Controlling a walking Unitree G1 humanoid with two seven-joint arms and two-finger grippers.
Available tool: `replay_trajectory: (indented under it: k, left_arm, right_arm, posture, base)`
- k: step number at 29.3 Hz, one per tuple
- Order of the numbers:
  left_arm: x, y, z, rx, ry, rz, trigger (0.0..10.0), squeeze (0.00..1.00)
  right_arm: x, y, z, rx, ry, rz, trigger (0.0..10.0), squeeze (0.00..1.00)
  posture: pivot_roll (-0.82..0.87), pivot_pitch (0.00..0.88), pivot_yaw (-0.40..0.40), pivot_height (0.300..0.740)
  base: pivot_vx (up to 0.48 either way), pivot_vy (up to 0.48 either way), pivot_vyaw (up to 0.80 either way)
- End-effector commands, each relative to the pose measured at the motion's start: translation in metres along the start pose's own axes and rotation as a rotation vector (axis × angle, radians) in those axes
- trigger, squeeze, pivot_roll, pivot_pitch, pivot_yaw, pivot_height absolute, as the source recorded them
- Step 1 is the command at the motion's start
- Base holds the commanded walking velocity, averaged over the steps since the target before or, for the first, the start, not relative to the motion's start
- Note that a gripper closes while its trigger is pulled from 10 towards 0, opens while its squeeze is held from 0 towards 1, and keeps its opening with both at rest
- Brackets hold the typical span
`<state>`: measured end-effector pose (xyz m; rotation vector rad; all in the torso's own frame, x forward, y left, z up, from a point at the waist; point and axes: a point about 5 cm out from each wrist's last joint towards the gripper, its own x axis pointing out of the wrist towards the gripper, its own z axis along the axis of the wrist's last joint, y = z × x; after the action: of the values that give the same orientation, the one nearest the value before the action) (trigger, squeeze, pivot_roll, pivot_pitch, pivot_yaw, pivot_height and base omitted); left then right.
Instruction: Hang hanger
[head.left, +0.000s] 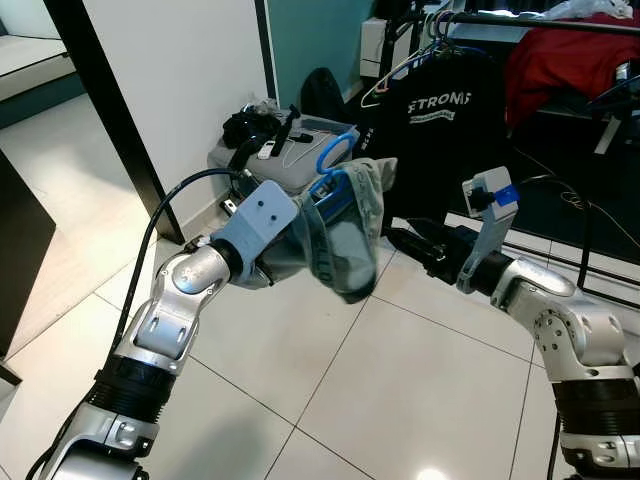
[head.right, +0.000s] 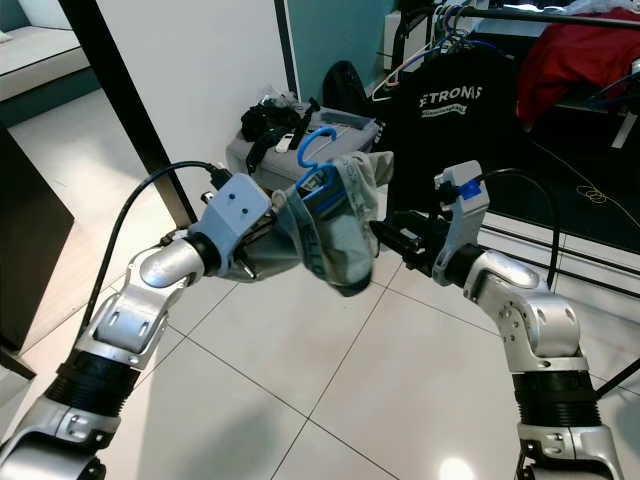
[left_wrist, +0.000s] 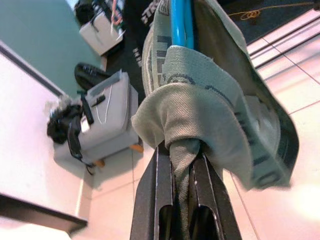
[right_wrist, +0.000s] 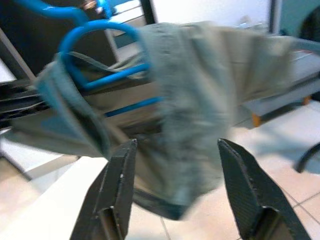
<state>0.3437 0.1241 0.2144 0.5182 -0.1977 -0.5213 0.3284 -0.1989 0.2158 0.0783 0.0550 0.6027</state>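
left gripper (left_wrist: 182, 170): its two long black fingers are pinched narrow on a bunched fold of the pale grey-green fabric garment (head.left: 345, 235); the cloth squeezes up between the fingers and spreads above them.
blue curved plastic hanger (head.left: 333, 158): threaded through the garment, its hook standing up just above the cloth the left gripper holds; in the left wrist view the blue bar (left_wrist: 181, 22) runs straight ahead of the fingertips, partly wrapped in fabric.
right gripper (right_wrist: 175, 165): fingers spread wide, one on each side of the hanging cloth, the garment just ahead of the tips; whether they touch it cannot be told, as the picture is blurred.
right arm: reaches in from the robot's right, fingers (head.left: 420, 245) pointing at the lower edge of the garment, close beside it.
grey rectangular storage box on short wooden feet (head.left: 300, 160): beyond the left gripper, on the floor against the white wall; black tangled straps or cables (head.left: 250, 125) lie piled on its top, and a small white item rests beside them.
black metal clothes rail (head.left: 540, 18): well beyond and above the right gripper, carrying a black printed t-shirt; a red garment (head.left: 570, 60) lies draped behind the rail.
floor (head.left: 380, 380): glossy white tiles below both grippers.
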Motion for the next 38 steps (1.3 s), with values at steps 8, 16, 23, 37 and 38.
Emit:
replay_trajectory:
  k: [8,16,23,37,38]
  left_arm:
    - [-0.021,0.009,-0.033,-0.238,0.064,0.156,10.0,0.0]
    - [-0.047,-0.014,-0.045,-0.473,-0.031,0.29,10.0,0.0]
    - [-0.057,-0.03,-0.046,-0.611,-0.054,0.374,10.0,0.0]
    - [-0.059,-0.036,-0.042,-0.676,-0.092,0.353,10.0,0.0]
    - [-0.059,-0.036,-0.042,-0.676,-0.092,0.353,10.0,0.0]
  right_arm:
    - [-0.008,-0.016,-0.012,0.118,-0.106,-0.14,10.0,0.0]
    - [0.006,0.008,-0.04,0.233,-0.103,-0.206,10.0,0.0]
    - [0.01,0.032,-0.057,0.134,-0.064,-0.199,10.0,0.0]
    - [-0.003,0.017,-0.054,0.144,-0.15,-0.316,10.0,0.0]
    - [-0.003,0.017,-0.054,0.144,-0.15,-0.316,10.0,0.0]
  posture:
    - [-0.1,0.083,0.065,0.74]
    - [-0.09,0.081,0.054,0.74]
    - [-0.07,0.081,0.043,0.74]
    - [-0.1,0.067,0.039,0.74]
    - [-0.1,0.067,0.039,0.74]
  base:
    - [0.0,0.0,0.0]
    - [0.0,0.0,-0.37]
    - [0.0,0.0,-0.73]
    - [0.094,0.0,-0.48]
    - [0.412,0.0,0.0]
